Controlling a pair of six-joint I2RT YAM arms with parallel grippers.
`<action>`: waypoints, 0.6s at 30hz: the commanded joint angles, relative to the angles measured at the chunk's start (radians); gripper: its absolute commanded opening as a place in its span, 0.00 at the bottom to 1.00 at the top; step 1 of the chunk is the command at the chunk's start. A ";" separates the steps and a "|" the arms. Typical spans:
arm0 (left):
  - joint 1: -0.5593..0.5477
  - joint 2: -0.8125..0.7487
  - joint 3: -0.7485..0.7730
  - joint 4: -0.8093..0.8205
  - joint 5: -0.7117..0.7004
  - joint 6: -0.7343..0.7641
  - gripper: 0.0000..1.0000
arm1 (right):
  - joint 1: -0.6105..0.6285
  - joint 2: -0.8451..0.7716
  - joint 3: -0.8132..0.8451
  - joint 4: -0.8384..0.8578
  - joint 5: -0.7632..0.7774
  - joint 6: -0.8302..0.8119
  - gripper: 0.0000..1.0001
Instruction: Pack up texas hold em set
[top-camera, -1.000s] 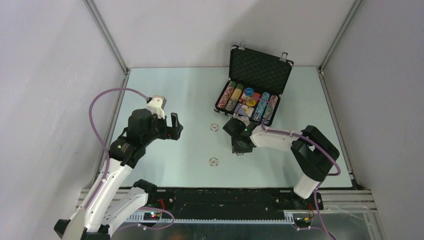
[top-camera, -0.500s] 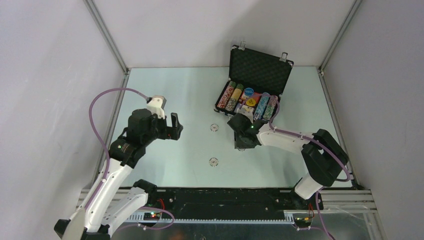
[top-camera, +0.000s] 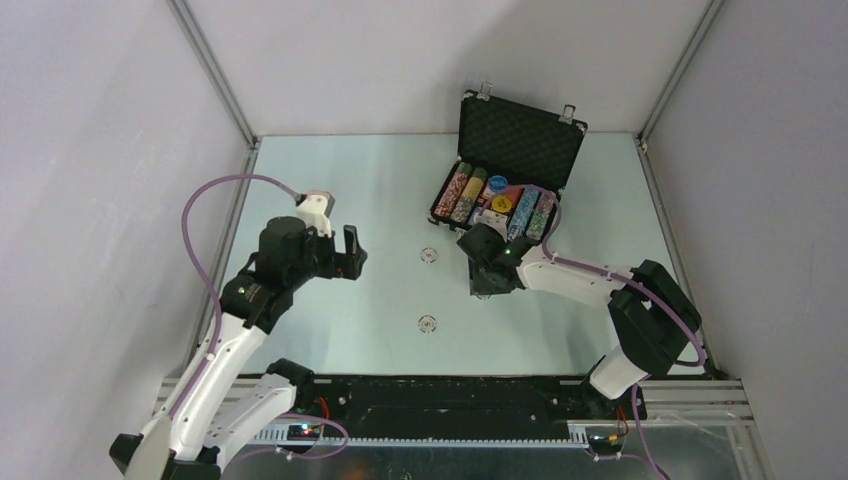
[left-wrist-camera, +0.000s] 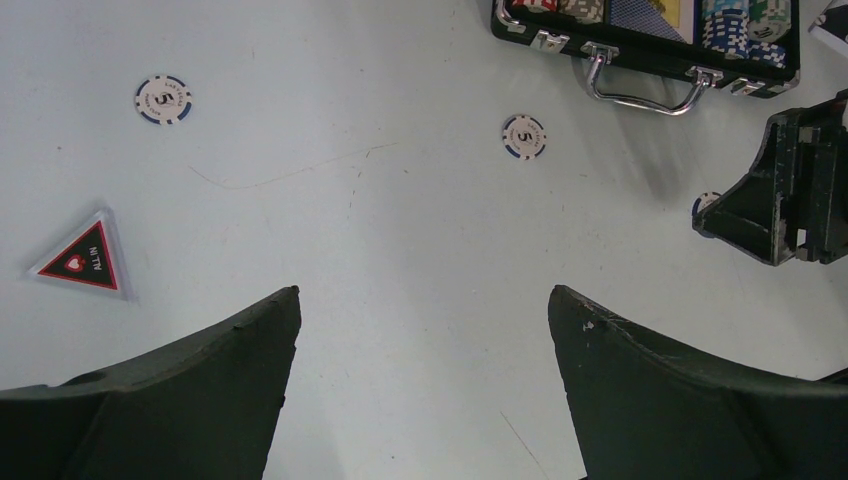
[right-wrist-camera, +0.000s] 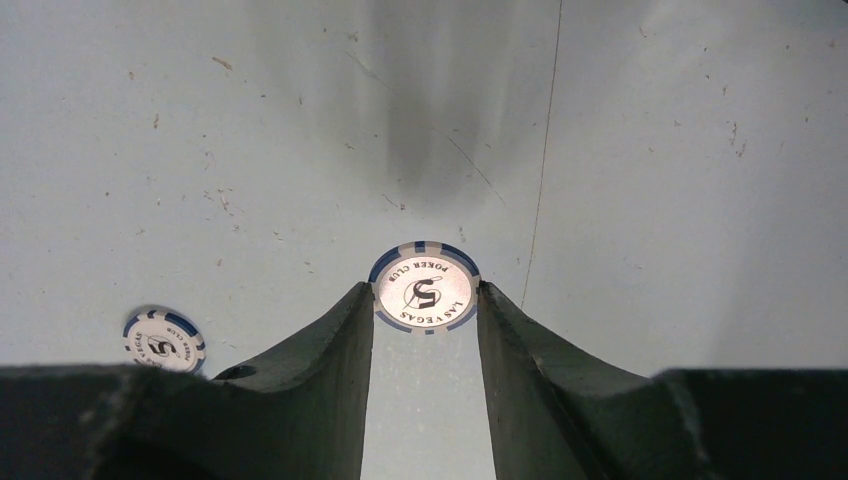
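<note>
The black briefcase (top-camera: 520, 135) stands open at the back right, with rows of chips in its tray; its silver handle (left-wrist-camera: 640, 95) faces the arms. My right gripper (top-camera: 487, 285) hangs just in front of it, shut on a white-and-blue poker chip (right-wrist-camera: 424, 285) pinched edge to edge between its fingertips above the table. My left gripper (top-camera: 350, 252) hovers at the left, open and holding nothing. Two loose chips (top-camera: 428, 255) (top-camera: 428, 323) lie mid-table. A dark triangular "ALL IN" piece (left-wrist-camera: 82, 262) lies on the table in the left wrist view.
In the right wrist view another chip (right-wrist-camera: 164, 338) lies on the table beside the left finger. Metal frame posts and grey walls close the table on three sides. A black rail (top-camera: 450, 395) runs along the near edge.
My right gripper has shifted slightly back and right toward the briefcase with the chip in it. The left arm has stayed still.
</note>
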 joint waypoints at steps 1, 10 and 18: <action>0.009 0.010 0.011 0.032 0.020 -0.012 0.98 | -0.006 -0.030 0.035 0.021 -0.026 -0.029 0.44; 0.009 -0.005 0.009 0.031 -0.009 -0.010 0.98 | 0.076 0.057 0.116 0.007 -0.069 -0.018 0.44; 0.008 -0.015 0.005 0.031 -0.057 -0.005 0.98 | 0.177 0.198 0.254 -0.015 -0.103 0.008 0.45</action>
